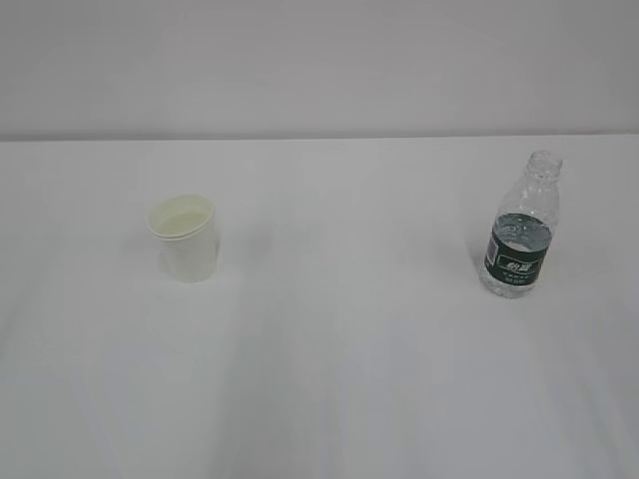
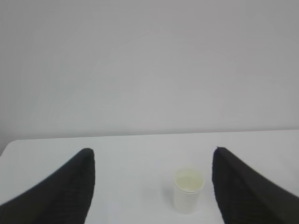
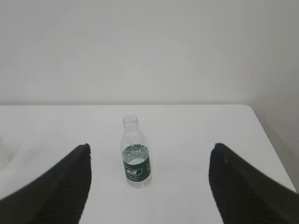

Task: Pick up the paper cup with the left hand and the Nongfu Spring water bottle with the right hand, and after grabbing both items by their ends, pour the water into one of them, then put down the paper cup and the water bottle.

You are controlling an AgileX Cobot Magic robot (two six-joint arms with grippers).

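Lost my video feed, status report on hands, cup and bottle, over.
Both hands open, empty. Paper cup upright, left hand short of it. Water bottle upright, uncapped, right hand short of it. Nothing in the way.

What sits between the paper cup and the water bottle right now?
Nothing: in the exterior view only bare white table lies between the paper cup and the Nongfu Spring water bottle.

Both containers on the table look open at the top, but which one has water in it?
The Nongfu Spring water bottle, clear with a dark green label. Water shows through its wall. The white paper cup looks empty inside.
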